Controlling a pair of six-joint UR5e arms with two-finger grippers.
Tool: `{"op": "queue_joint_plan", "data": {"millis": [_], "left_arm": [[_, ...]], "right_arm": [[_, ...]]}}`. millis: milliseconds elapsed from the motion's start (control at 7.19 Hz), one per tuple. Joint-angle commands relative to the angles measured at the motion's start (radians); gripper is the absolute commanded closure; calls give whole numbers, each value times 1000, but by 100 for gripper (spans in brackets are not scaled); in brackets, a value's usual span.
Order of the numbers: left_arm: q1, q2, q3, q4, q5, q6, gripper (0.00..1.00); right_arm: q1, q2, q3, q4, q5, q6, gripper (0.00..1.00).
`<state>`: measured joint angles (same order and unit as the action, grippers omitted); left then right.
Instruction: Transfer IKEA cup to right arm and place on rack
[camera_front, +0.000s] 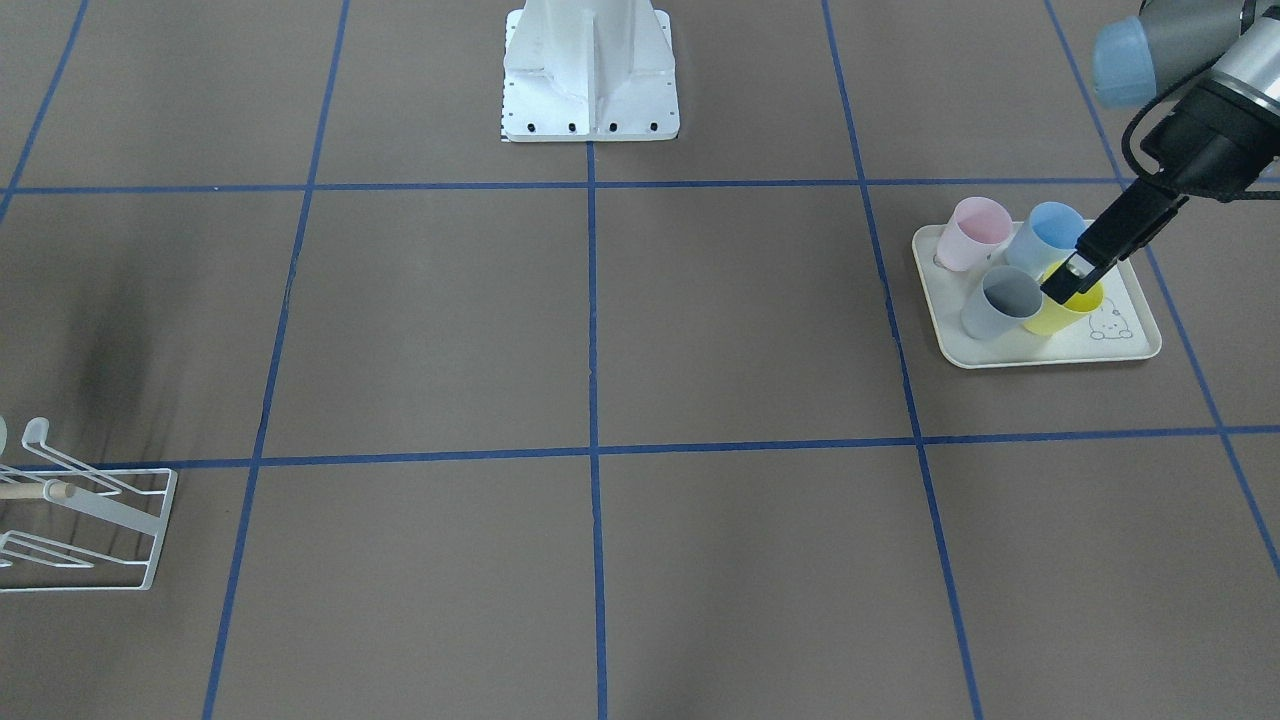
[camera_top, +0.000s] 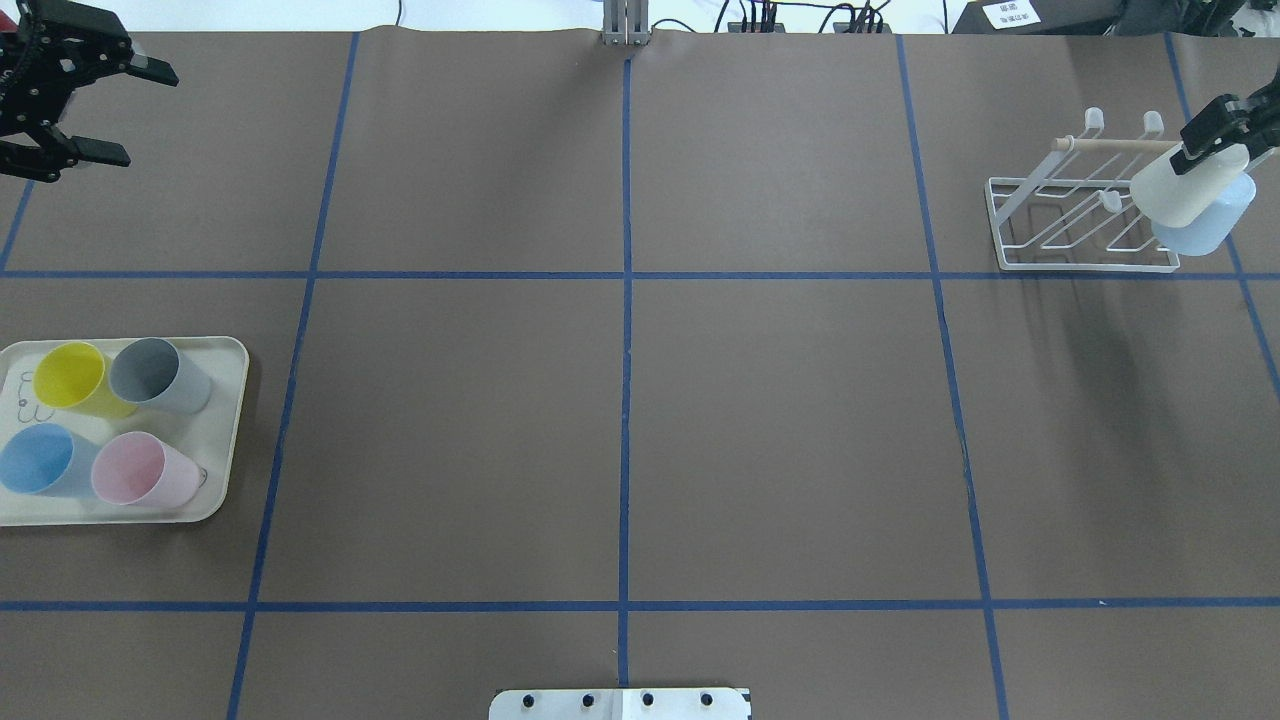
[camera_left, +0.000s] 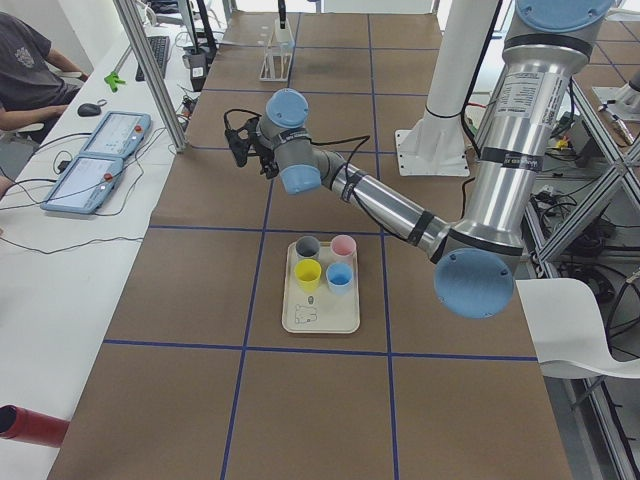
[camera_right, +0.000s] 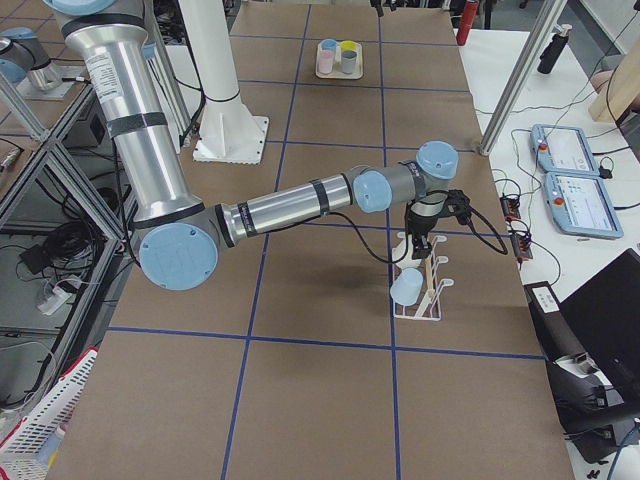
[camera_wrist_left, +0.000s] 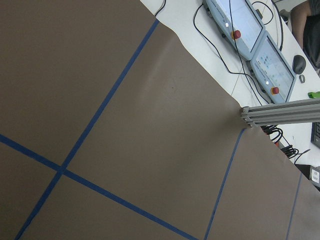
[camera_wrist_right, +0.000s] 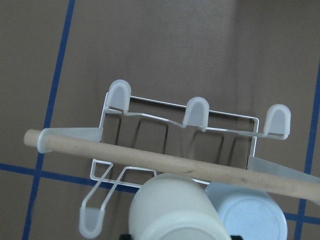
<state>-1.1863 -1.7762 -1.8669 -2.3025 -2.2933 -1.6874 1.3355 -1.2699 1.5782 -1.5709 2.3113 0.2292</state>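
Showing the placing step, the right gripper (camera_top: 1215, 135) sits at the upper right of the overhead view, clamped on the narrow base end of the cream cup (camera_top: 1185, 185). The cup hangs tilted with its mouth toward the rack (camera_top: 1090, 267), over that rack's right end. A pale-blue cup (camera_top: 1212, 232) already rests there, just beside the held one. In the right wrist view the two cups sit side by side at the lower edge of the frame, below the wooden dowel (camera_wrist_right: 150, 160) and the capped prongs (camera_wrist_right: 196, 110). Whether the cream cup has met a prong cannot be told. The left gripper (camera_top: 120, 112) stands at the upper left, fingers spread and empty. Likely faults from here are the rim catching the dowel, the cup nudging its pale-blue neighbour loose, or an early release off the prong's axis that lets the cup roll away. The light wire rack may also slide if pushed sideways.
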Motion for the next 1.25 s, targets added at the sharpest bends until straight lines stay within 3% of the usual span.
{"op": "queue_joint_plan", "data": {"millis": [0, 417, 556, 695, 834, 1112], "left_arm": [[-1, 0, 0, 0, 0, 0, 0], [1, 0, -3, 0, -2, 0, 0], [1, 0, -3, 0, -2, 0, 0], [1, 0, -6, 0, -2, 0, 0], [1, 0, -6, 0, -2, 0, 0], [1, 0, -9, 2, -3, 0, 0]], "right_arm": [[-16, 14, -24, 0, -1, 7, 70], [-41, 12, -52, 52, -12, 10, 64], [-41, 14, -78, 90, -12, 7, 41], [-41, 14, -81, 95, -10, 7, 6], [-39, 15, -72, 95, -10, 13, 1], [-33, 14, -63, 95, -4, 10, 1]]}}
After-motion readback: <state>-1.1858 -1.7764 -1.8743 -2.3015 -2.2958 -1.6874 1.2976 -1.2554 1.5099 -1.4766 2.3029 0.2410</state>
